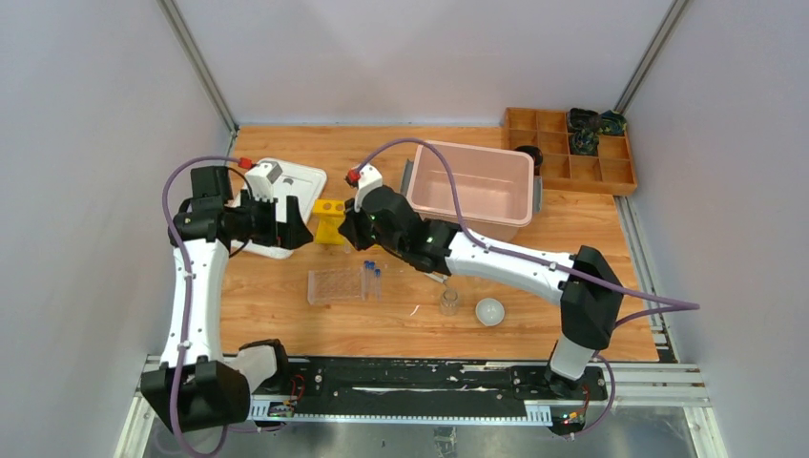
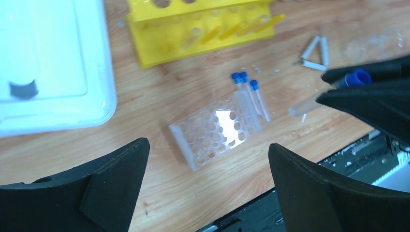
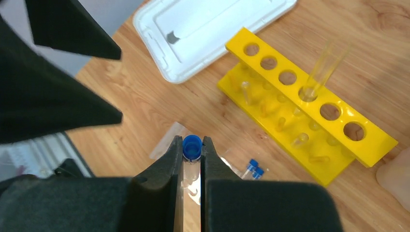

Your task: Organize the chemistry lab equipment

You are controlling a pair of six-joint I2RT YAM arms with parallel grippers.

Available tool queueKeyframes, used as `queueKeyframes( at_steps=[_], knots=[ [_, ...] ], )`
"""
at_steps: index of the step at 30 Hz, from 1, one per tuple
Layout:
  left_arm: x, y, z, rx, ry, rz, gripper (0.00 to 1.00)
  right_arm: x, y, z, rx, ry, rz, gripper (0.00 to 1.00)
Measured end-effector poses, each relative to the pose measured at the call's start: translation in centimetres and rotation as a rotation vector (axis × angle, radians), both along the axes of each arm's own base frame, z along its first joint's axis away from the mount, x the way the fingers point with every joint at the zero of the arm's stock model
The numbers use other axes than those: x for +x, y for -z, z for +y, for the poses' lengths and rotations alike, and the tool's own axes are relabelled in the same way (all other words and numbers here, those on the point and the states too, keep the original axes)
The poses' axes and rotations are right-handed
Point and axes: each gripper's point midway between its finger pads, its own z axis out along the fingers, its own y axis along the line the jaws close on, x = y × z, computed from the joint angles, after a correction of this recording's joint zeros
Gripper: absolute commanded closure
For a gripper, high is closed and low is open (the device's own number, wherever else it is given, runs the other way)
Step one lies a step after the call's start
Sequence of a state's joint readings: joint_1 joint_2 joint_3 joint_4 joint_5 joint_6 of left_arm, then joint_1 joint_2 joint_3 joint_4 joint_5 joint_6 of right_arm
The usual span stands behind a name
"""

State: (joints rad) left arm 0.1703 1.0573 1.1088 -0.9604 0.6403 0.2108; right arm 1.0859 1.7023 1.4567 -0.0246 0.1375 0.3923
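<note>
My right gripper [image 3: 192, 141] is shut on a small clear blue-capped tube [image 3: 192, 149], held above the table; it also shows in the left wrist view [image 2: 357, 77]. The clear plastic tube rack [image 2: 215, 130] lies on the wood and three blue-capped tubes [image 2: 247, 91] lie just to its right. My left gripper [image 2: 208, 183] is open and empty, hovering above the rack [image 1: 336, 284]. The white triangle [image 2: 314, 54] lies beyond the rack. A small clear glass cup [image 1: 449, 301] and the small white round dish [image 1: 489, 311] stand to the right of the rack.
A yellow tube rack [image 3: 304, 106] with one clear tube in it stands behind the clear rack. A white lid [image 1: 277, 191] lies at the back left. The pink tub [image 1: 472, 186] stands behind my right arm, and the brown wooden tray [image 1: 572, 148] is at the far right corner.
</note>
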Motion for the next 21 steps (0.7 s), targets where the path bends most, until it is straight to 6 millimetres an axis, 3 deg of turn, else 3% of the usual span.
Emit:
queueKeyframes(
  at_steps=[4, 10, 21],
  knots=[
    [1.1, 1.6, 2.4, 0.024, -0.117, 0.076, 0.0, -0.7, 3.5, 0.2, -0.061, -0.035, -0.067, 1.0],
    [1.4, 2.0, 4.4, 0.062, -0.209, 0.1, 0.0, -2.7, 6.0, 3.6, -0.035, -0.134, -0.169, 1.0],
    [1.7, 1.9, 5.2, 0.083, -0.239, 0.101, 0.0, -2.7, 11.5, 7.4, -0.037, -0.202, -0.243, 1.0]
  ],
)
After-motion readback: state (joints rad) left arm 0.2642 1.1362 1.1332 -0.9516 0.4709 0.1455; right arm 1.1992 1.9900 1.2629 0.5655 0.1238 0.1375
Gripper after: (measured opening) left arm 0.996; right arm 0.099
